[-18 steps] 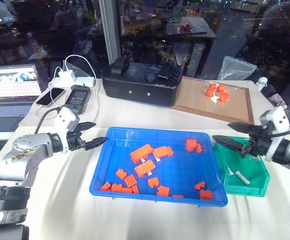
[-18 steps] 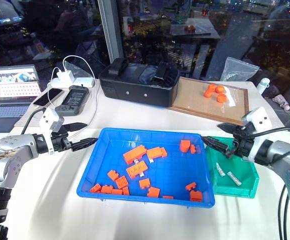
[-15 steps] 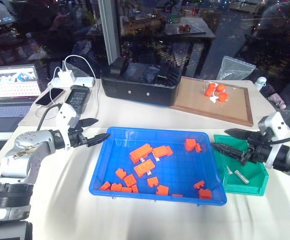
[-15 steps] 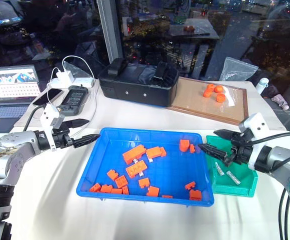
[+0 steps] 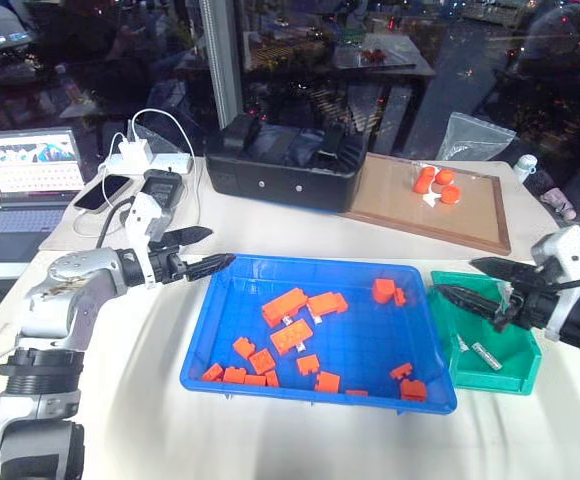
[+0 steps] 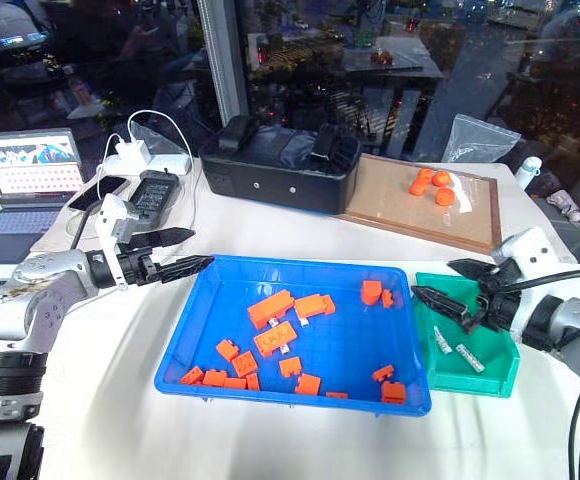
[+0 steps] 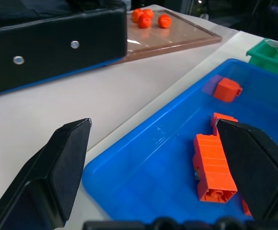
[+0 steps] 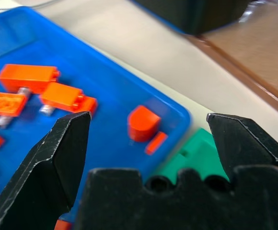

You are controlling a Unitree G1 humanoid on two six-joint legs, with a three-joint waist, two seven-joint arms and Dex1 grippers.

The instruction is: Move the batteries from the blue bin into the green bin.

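The blue bin [image 5: 310, 264] sits mid-table and holds several orange blocks [image 5: 283, 305]. Silvery ends of batteries [image 8: 45, 110] poke out beside those blocks. To its right stands the green bin [image 5: 495, 385] with two batteries [image 5: 485, 352] lying on its floor. My left gripper [image 5: 220, 247] hovers open and empty just outside the blue bin's back left corner [image 7: 144, 177]. My right gripper [image 5: 453, 278] is open and empty above the green bin's back left part, pointing toward the blue bin.
A black box [image 5: 285, 160] stands behind the blue bin. A brown framed board [image 5: 470, 225] with orange pieces [image 5: 435, 185] lies at the back right. A laptop [image 5: 25, 170], a phone, a charger and cables [image 5: 140, 155] crowd the back left. A clear plastic bag [image 5: 475, 135] lies far back.
My left gripper has edged toward the blue bin's corner. My right gripper has drawn back slightly over the green bin. Both stay open.
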